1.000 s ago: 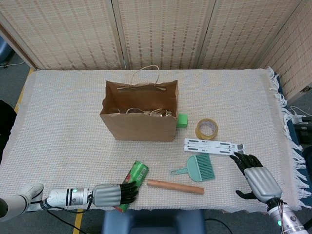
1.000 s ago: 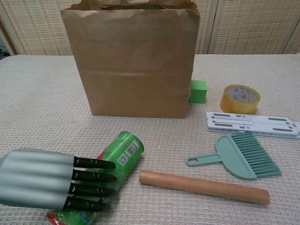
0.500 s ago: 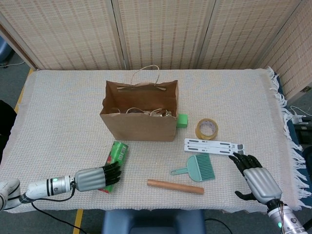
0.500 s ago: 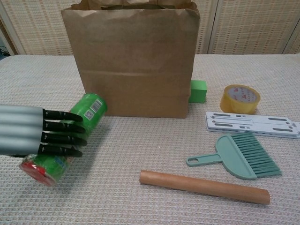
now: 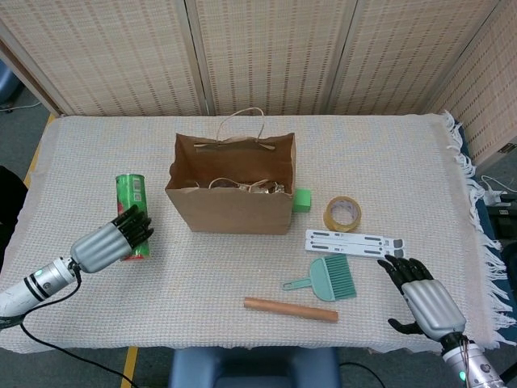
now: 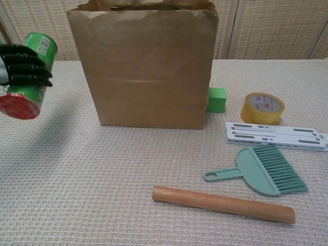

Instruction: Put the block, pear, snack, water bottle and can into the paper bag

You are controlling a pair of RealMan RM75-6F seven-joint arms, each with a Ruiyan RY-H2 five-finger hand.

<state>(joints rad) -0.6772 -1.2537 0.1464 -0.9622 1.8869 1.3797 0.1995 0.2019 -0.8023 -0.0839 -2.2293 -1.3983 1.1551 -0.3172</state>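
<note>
My left hand (image 5: 109,241) grips a green snack canister (image 5: 131,202) with a red end (image 6: 18,106), lifted off the table to the left of the brown paper bag (image 5: 230,202). In the chest view the left hand (image 6: 18,65) wraps the canister (image 6: 38,46) at the far left edge. The bag (image 6: 148,72) stands upright and open, with items inside that I cannot make out. A green block (image 5: 301,200) lies against the bag's right side, also seen as the block (image 6: 216,99). My right hand (image 5: 424,295) rests open near the table's front right edge.
A tape roll (image 5: 342,214), a white slotted strip (image 5: 354,242), a teal hand brush (image 5: 327,279) and a wooden rolling pin (image 5: 291,309) lie right of and in front of the bag. The cloth-covered table (image 5: 89,162) ends in a fringe at the right.
My left hand has lifted the green canister from the front of the table and carried it up and to the left, beside the bag. The right hand has barely moved.
</note>
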